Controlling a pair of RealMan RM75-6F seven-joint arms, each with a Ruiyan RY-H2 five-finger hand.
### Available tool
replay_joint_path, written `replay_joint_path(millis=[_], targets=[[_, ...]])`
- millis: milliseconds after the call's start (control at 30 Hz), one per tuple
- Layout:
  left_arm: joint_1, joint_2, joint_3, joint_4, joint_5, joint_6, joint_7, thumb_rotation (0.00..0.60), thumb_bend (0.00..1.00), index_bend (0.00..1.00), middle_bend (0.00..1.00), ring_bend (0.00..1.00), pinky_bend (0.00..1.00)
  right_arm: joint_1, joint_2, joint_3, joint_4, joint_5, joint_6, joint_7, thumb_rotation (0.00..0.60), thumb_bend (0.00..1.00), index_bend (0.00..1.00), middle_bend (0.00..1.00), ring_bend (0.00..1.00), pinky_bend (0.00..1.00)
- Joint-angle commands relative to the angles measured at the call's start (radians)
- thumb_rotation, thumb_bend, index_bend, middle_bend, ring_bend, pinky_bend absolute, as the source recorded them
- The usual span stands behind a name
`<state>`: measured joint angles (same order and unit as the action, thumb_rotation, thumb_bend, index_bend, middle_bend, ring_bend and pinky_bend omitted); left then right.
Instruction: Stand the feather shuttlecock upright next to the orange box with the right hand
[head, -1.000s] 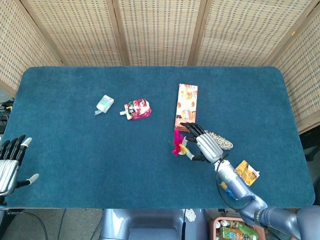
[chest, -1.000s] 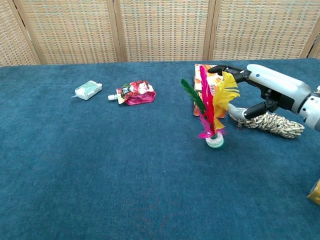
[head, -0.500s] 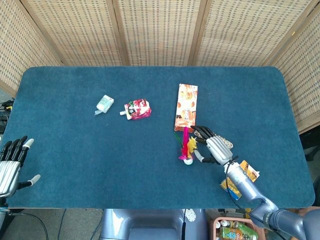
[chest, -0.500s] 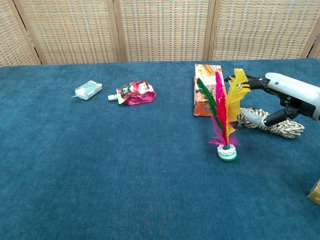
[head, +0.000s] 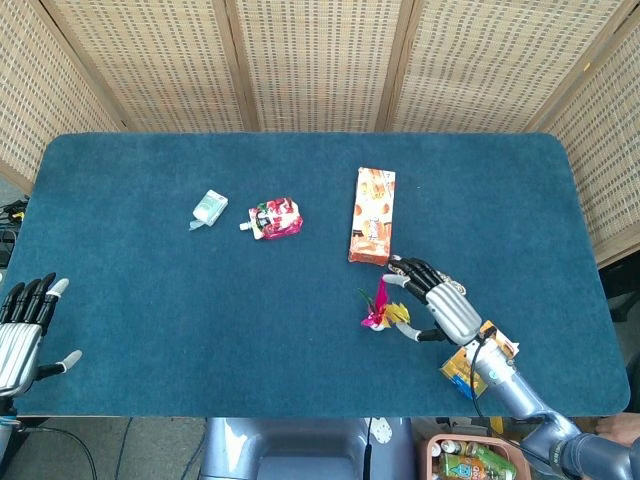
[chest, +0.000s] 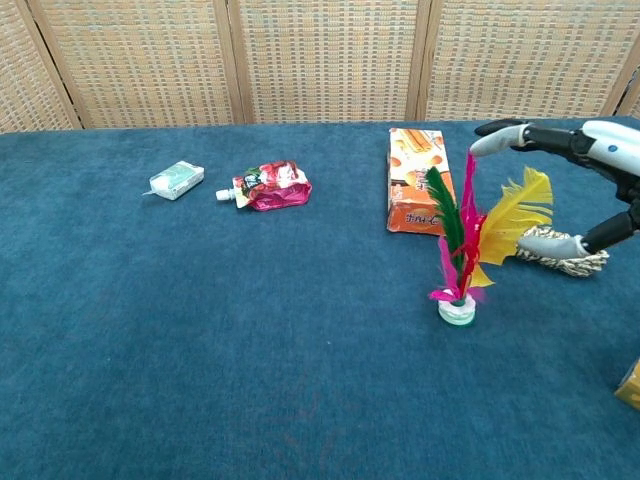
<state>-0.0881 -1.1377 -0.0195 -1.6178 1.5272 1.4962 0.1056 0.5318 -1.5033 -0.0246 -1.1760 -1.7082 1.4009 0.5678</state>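
While upright near the orange box (chest: 414, 178), feather shuttlecock (chest: 462, 256) beside spread right hand (head: 445, 308).

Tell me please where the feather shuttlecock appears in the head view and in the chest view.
Head view: the feather shuttlecock is right of centre, below the near end of the orange box.
Chest view: it stands upright on its white base, right of centre, in front of the box.
Shared landmark: the orange box.

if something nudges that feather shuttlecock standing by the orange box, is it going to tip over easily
Probably yes. The feather shuttlecock stands on a small round base with tall feathers fanning wide above it, so it looks top-heavy. It likely weighs little, and the feathers should bend at a touch. The right hand is spread just beside it.
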Motion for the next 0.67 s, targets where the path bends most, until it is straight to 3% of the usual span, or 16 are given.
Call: replay_joint_path(millis=[33,100,267,467,667], targets=[[0.002,0.002,0.000,-0.001,0.003,0.004,-0.002,0.600,0.00,0.00,0.00,0.00,0.00,-0.023,0.048,-0.007,-0.044,-0.010,0.031,-0.036,0.600,0.06,0.00,0.00,0.00,0.00],[0.005,0.001,-0.002,0.000,0.005,0.014,0.000,0.600,0.00,0.00,0.00,0.00,0.00,-0.038,0.101,-0.009,-0.083,-0.012,0.045,-0.115,0.600,0.00,0.00,0.00,0.00,0.00],[0.017,-0.015,-0.010,0.013,0.018,0.056,0.032,0.600,0.00,0.00,0.00,0.00,0.00,-0.109,0.201,0.022,-0.242,0.038,0.109,-0.363,0.600,0.00,0.00,0.00,0.00,0.00],[0.023,-0.023,-0.009,0.032,0.037,0.079,0.026,0.600,0.00,0.00,0.00,0.00,0.00,-0.201,0.283,0.010,-0.404,0.119,0.121,-0.640,0.600,0.00,0.00,0.00,0.00,0.00],[0.015,-0.041,-0.013,0.073,0.050,0.078,0.001,0.600,0.00,0.00,0.00,0.00,0.00,-0.264,0.278,0.004,-0.413,0.134,0.162,-0.725,0.600,0.00,0.00,0.00,0.00,0.00]])
